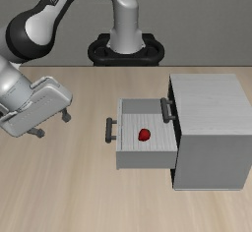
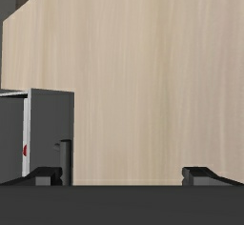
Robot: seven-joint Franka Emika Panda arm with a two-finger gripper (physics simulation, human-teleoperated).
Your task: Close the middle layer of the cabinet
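A grey cabinet (image 1: 209,128) stands at the exterior view's right. One of its drawers (image 1: 146,149) is pulled out toward the left and has a dark handle (image 1: 110,128) on its front. A small red object (image 1: 144,135) lies inside it. Above the drawer, another dark handle (image 1: 167,108) sits against the cabinet face. My gripper (image 1: 54,124) hovers left of the drawer front, apart from the handle, open and holding nothing. In the wrist view my gripper (image 2: 124,176) faces bare table, with the drawer front (image 2: 50,124), its handle (image 2: 63,158) and a bit of the red object (image 2: 24,151) off to one side.
The light wooden table (image 1: 79,187) stretches around the cabinet. The robot's base (image 1: 126,47) stands at the far side, behind the drawer. Bare wood lies between my gripper and the drawer front.
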